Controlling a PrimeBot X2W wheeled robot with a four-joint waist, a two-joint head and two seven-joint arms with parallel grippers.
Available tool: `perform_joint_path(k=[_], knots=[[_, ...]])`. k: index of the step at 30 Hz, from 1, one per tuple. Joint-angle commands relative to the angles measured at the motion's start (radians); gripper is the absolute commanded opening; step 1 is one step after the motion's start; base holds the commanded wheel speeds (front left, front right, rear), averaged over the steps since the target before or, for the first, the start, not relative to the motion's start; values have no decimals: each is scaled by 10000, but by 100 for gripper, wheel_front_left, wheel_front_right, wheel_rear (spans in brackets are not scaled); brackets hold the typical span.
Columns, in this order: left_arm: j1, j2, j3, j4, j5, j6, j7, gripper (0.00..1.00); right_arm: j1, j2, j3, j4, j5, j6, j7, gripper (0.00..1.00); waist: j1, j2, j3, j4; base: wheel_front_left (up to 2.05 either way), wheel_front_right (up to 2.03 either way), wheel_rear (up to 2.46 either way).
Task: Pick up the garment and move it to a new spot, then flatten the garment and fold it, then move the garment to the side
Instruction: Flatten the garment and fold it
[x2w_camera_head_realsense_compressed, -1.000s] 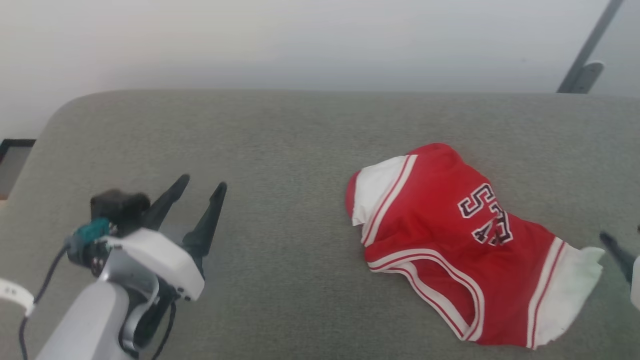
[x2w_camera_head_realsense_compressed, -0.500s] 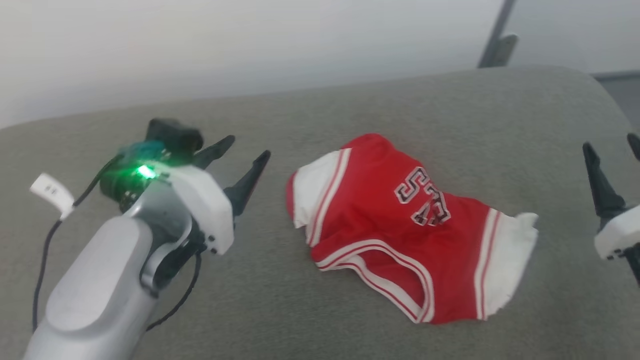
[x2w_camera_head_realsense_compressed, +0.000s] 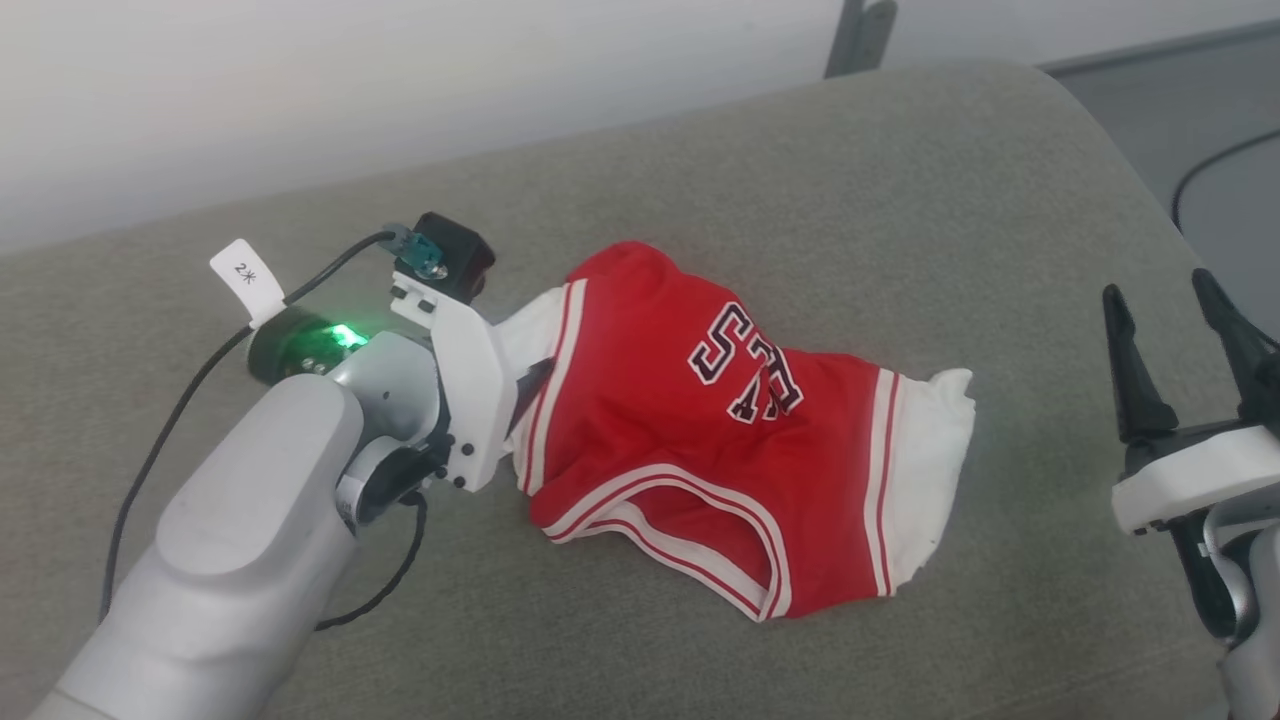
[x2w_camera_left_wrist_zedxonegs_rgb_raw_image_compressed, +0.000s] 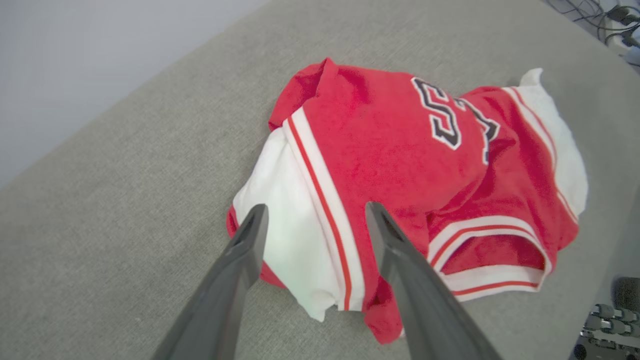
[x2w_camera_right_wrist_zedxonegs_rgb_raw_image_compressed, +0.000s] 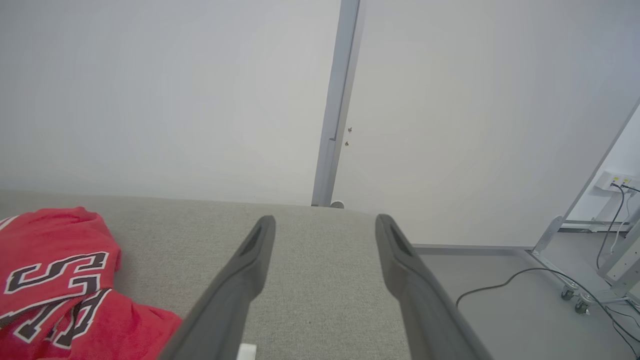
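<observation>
Red garment (x2w_camera_head_realsense_compressed: 700, 430) lay crumpled on grey cushion (x2w_camera_head_realsense_compressed: 800, 170), left gripper (x2w_camera_left_wrist_zedxonegs_rgb_raw_image_compressed: 316, 210) at its sleeve.
Left fingers (x2w_camera_left_wrist_zedxonegs_rgb_raw_image_compressed: 240, 260) were spread, straddling the white sleeve and striped trim; contact unclear. Right gripper (x2w_camera_head_realsense_compressed: 1155, 290) was spread too, empty, well apart off the garment's other end.

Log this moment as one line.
red white-sleeved jersey shirt: crumpled on grey fabric cushion | left jaws: open over its sleeve | right jaws: open, clear
</observation>
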Motion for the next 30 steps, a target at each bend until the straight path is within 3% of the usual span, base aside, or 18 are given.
perform_joint_path(k=[1,10,11,12,13,14,22,30], knots=[[-169,47,-41,184,136,97,112,100,53,93,36,-47,-46,-3,-62,100,0,0,153,-164,0,0,0],[-540,-207,-283,2111,249,595,784,100,160,226,133,-245,147,-3,-84,100,0,0,487,-530,0,0,0],[-594,-229,-286,2286,237,615,810,91,168,229,126,-255,139,-3,-88,100,0,0,507,-547,0,0,0],[-656,-227,-313,2471,273,654,845,45,168,241,134,-263,130,-3,-90,100,0,0,527,-558,0,0,0],[-694,-249,-319,2616,273,668,872,10,173,262,133,-269,153,-3,-93,100,0,0,543,-561,0,0,0],[-716,-313,-259,2772,169,705,887,0,181,257,118,-260,138,-3,-96,100,0,0,554,-561,0,0,0],[-979,-418,21,3092,-107,1008,978,0,288,184,-253,-272,63,-3,-99,100,0,0,462,-210,0,0,0],[-305,362,406,1755,-305,1630,1215,0,687,214,-659,-346,-143,-3,-94,100,0,0,176,536,0,0,0]])
